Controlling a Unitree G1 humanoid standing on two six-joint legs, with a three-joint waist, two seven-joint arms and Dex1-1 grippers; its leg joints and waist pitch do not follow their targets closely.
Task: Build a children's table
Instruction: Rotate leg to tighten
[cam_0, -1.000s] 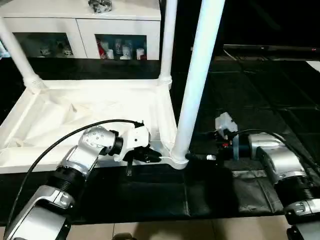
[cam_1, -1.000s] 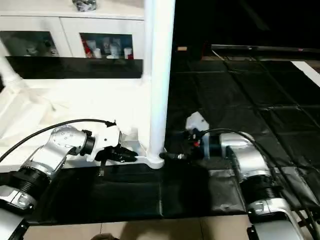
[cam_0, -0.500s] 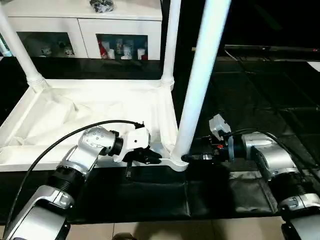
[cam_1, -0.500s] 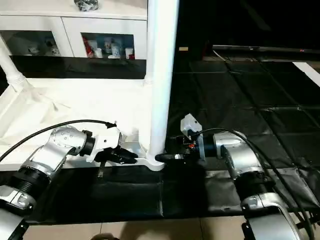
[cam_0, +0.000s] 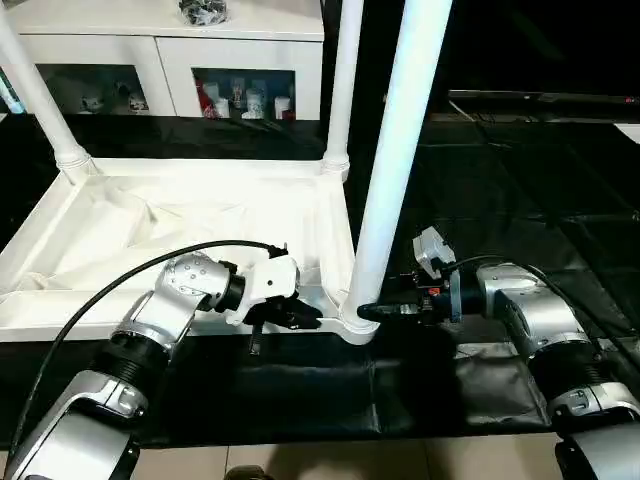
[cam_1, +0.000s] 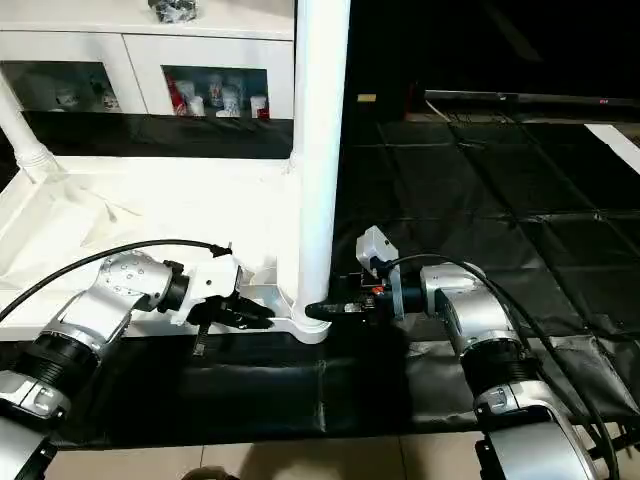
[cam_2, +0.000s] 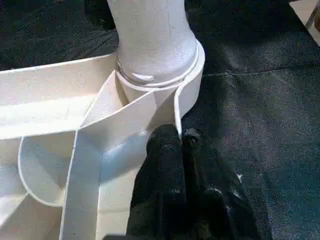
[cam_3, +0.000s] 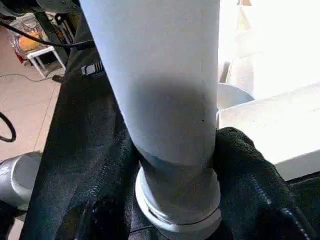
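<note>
Close on a thick white table leg (cam_3: 165, 90), upright and slightly tilted, widest near the camera, shaded grey lower down. Seated at its base in a round white ringed socket (cam_3: 177, 207). Black fingers (cam_3: 245, 165) of the right pincer (cam_3: 175, 175) on either side of the leg's lower end, close against it. Behind, to one side, brightly lit white ribbed underside of the children's table (cam_3: 265, 130), with a curved corner lobe. On the other side, a black mat (cam_3: 75, 145) over pale floor tiles (cam_3: 25, 125), a silver robot forearm (cam_3: 20, 180), a small white stand (cam_3: 42, 55) with something yellow on it, black cables.
</note>
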